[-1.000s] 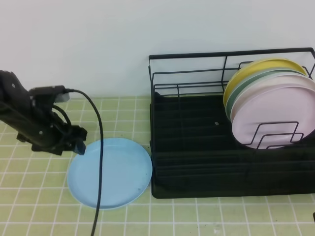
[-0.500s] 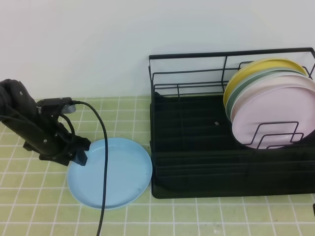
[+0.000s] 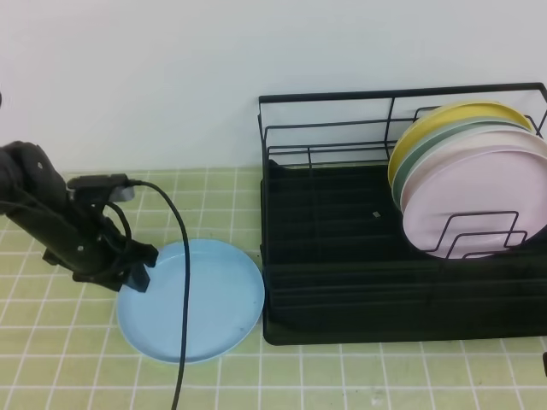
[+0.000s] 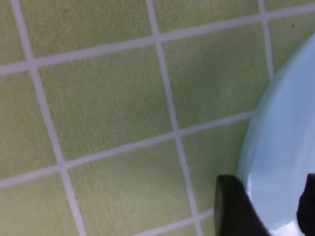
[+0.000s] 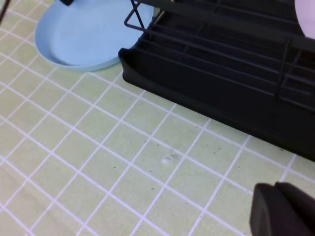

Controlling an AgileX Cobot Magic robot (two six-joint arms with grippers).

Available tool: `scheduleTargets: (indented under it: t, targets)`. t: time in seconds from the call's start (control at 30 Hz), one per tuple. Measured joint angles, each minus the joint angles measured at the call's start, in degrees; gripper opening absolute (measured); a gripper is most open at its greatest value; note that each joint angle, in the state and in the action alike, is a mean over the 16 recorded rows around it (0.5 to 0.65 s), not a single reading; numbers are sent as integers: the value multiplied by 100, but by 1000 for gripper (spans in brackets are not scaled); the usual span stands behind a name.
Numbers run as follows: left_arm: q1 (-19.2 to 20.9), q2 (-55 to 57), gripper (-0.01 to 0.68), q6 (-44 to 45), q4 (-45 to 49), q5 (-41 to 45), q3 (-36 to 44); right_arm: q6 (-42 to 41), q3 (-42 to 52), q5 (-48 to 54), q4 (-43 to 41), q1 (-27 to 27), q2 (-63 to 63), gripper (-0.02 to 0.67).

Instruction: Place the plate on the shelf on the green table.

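Plate (image 4: 290, 162) edge — end effector (image 4: 268, 209) tips cropped.

Green table (image 3: 359, 376), yellow-green tiles with white grout. On it we find a blue plate (image 3: 205, 299) lying flat at left, and a black shelf (image 3: 342, 256) just beside it at right.
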Motion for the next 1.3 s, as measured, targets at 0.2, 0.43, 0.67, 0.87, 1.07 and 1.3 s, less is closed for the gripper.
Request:
scheduleTargets:
  t: [0.2,0.43,0.67,0.87,1.07,1.3]
  targets:
    - [0,97,247,37,-33,-3,0,0,0,-4,15,0,0,0]
    - [-1,112,148,61,-59,1,3,0,0,-16,21,0,0,0]
    - [15,6,43,99,80,64,-76,0,0,-76,221,0,0,0]
    - [102,-352,8,130,257,87,-244,-12,0,-157,787,0,0,0]
    - [334,-1008,4,172,279,9,-424,-232,0,-240,1763,0,0,0]
    - [466,-1945,4,708,-432,-242,-512,-1355,-31,57,3066,1,0,-1]
